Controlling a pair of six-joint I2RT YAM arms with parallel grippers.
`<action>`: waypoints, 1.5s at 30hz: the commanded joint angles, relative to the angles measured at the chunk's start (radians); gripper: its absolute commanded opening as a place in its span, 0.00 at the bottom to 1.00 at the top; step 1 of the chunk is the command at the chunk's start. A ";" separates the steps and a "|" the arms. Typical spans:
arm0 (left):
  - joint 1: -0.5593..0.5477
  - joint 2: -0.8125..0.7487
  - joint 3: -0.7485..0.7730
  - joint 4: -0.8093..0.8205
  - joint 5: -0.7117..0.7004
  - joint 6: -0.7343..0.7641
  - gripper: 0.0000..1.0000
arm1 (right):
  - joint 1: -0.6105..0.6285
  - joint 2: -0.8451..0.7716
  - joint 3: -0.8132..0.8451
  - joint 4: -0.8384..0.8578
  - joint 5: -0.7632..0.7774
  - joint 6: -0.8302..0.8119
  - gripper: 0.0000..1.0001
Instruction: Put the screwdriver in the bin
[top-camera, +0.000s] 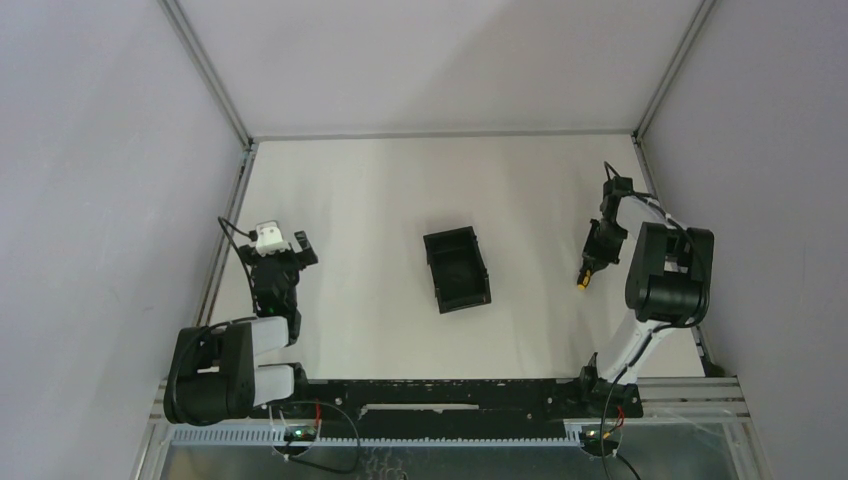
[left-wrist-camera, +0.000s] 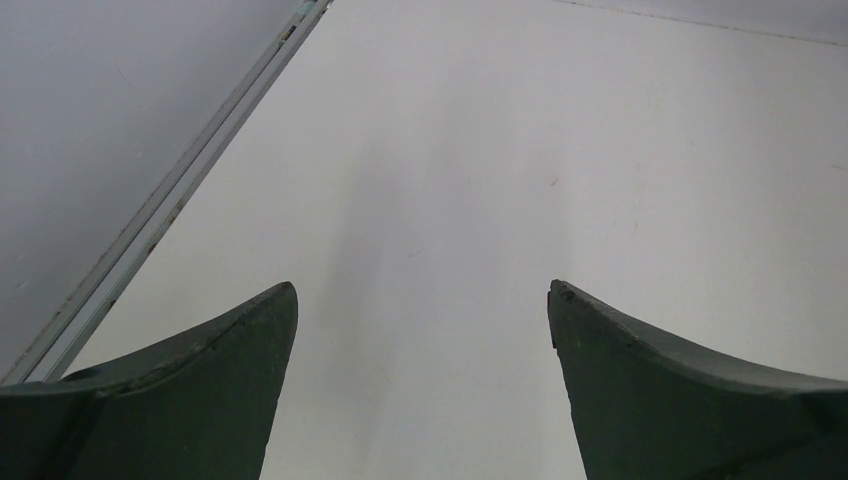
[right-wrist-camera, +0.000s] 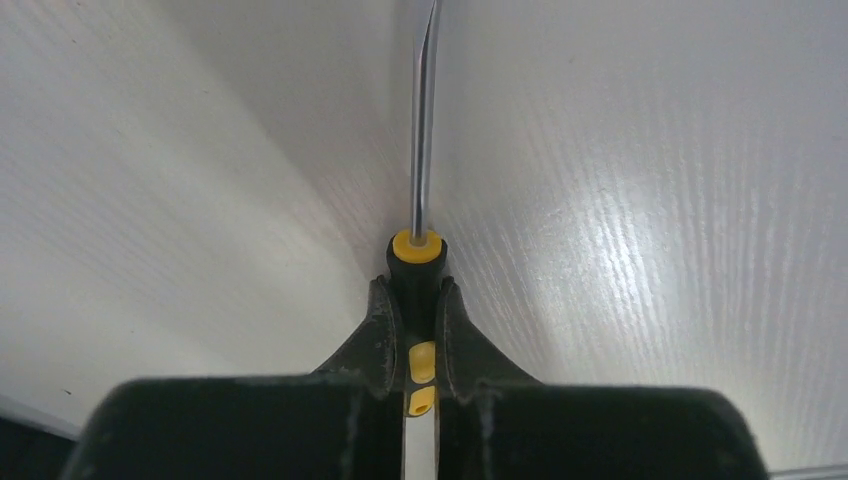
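Right wrist, Q: Our right gripper (right-wrist-camera: 413, 300) pinches the screwdriver (right-wrist-camera: 415, 255) by its handle, shaft pointing ahead over the table (right-wrist-camera: 650, 200). What is left?
Top external, A: We judge the grasp done; lifting and carrying to the bin (top-camera: 450, 238), mid-frame and well apart, are still to do. The right arm reaches forward at frame right, wrist down. The left gripper (left-wrist-camera: 422, 300) gapes wide, empty.

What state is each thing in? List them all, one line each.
bin: upright, nothing seen inside.
screwdriver: outside the bin, clamped by its handle, shaft pointing forward.
right gripper: shut on the screwdriver.
left gripper: open, holding nothing.
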 joint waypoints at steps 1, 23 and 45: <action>-0.006 0.002 0.046 0.042 -0.004 0.018 1.00 | 0.022 -0.072 0.119 -0.080 0.065 -0.037 0.00; -0.006 0.001 0.046 0.042 -0.004 0.019 1.00 | 0.485 -0.234 0.511 -0.407 0.048 0.028 0.00; -0.007 0.001 0.045 0.042 -0.004 0.018 1.00 | 0.984 -0.007 0.269 0.021 0.111 -0.247 0.00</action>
